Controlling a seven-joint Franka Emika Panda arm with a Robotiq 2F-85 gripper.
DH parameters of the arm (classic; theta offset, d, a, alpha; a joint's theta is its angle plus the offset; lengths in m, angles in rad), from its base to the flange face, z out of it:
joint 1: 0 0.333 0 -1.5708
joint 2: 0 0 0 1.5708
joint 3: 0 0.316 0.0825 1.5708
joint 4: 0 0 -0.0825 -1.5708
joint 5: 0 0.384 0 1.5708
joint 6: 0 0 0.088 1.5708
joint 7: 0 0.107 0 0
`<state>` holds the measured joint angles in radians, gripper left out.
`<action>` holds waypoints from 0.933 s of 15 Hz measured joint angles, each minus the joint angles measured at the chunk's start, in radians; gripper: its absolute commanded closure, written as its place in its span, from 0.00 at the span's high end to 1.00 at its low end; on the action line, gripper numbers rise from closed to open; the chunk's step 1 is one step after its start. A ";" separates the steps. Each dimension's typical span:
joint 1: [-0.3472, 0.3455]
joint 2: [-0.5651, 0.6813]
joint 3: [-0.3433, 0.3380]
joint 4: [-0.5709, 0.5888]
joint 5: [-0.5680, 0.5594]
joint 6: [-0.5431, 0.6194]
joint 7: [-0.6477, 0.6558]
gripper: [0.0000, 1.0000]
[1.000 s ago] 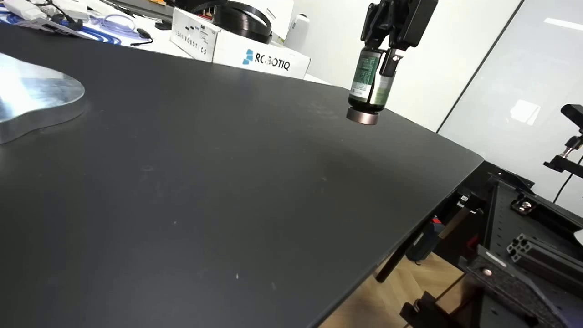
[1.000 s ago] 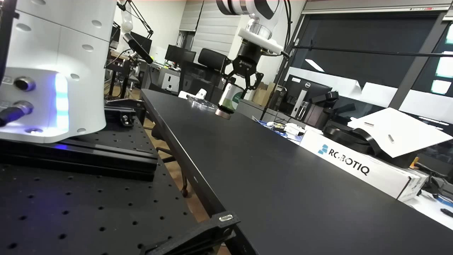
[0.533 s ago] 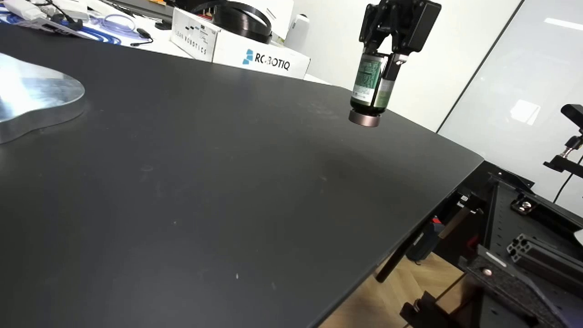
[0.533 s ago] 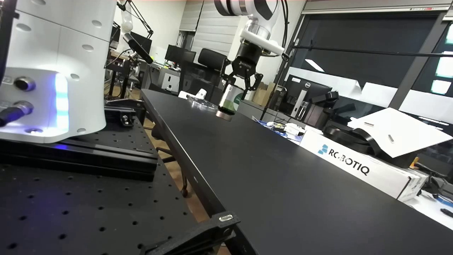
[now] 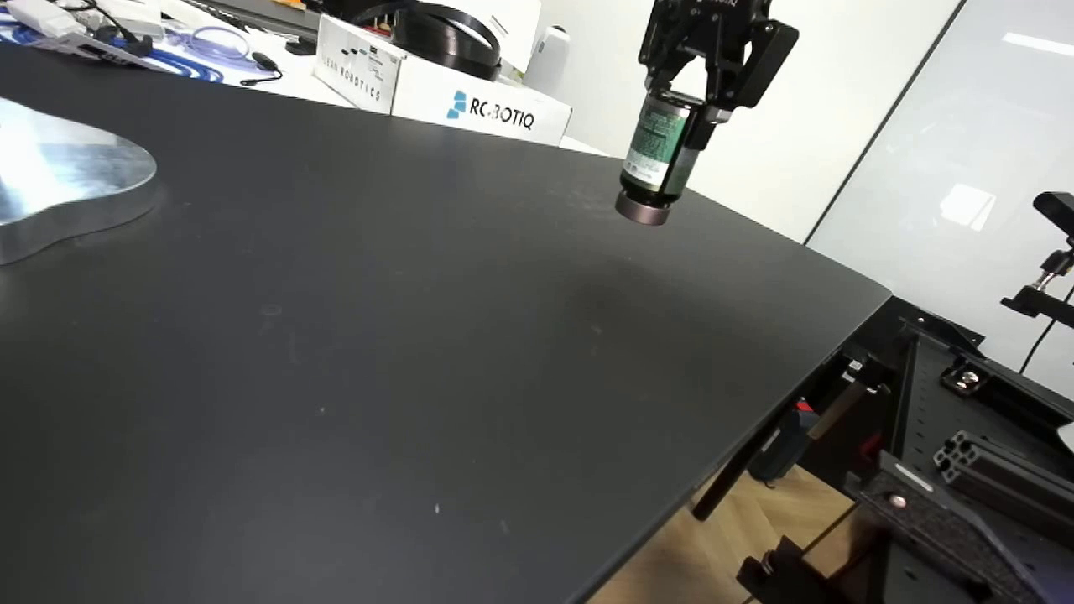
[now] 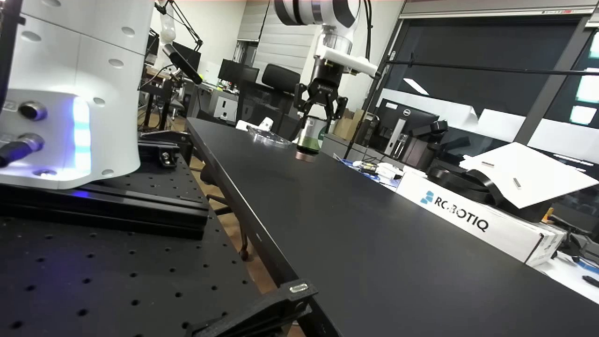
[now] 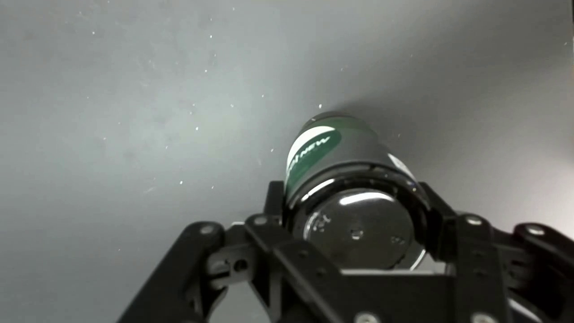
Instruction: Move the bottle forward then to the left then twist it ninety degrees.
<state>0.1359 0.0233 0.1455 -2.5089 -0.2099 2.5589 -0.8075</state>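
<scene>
The bottle (image 5: 657, 143) has a green and white label and hangs upside down, its brownish cap lowest, in the air above the black table (image 5: 377, 352). It tilts a little in an exterior view (image 6: 312, 135). My gripper (image 5: 681, 122) is above it, with its fingers on both sides of the bottle's upper end. In the wrist view the bottle (image 7: 345, 143) fills the space between the fingers (image 7: 274, 197), its dark round base towards me. The cap is hidden there. My gripper (image 7: 356, 211) is shut on the bottle.
A clear thick plastic piece (image 5: 80, 168) lies on the table, also in an exterior view (image 6: 269, 137). A white ROBOTIQ box (image 5: 478, 105) stands past the table's far edge. The white robot base (image 6: 70, 93) stands beyond the opposite edge. Cables (image 5: 180, 63) lie behind the table.
The gripper and bottle first shifted slightly down, then moved left in one exterior view, and the bottle a little right in another. The gripper has turned somewhat, so the label faces differently. The grip is unchanged.
</scene>
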 measured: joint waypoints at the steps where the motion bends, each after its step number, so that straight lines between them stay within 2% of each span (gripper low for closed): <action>1: 0.000 0.002 0.000 -0.008 0.035 0.046 -0.004 0.45; 6: 0.000 0.040 0.006 -0.028 0.176 0.208 -0.045 0.45; 9: 0.000 0.071 0.008 -0.029 0.188 0.258 -0.045 0.45; 14: -0.009 0.116 0.008 -0.027 0.187 0.273 -0.045 0.45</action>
<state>0.1266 0.1397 0.1538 -2.5361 -0.0229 2.8315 -0.8526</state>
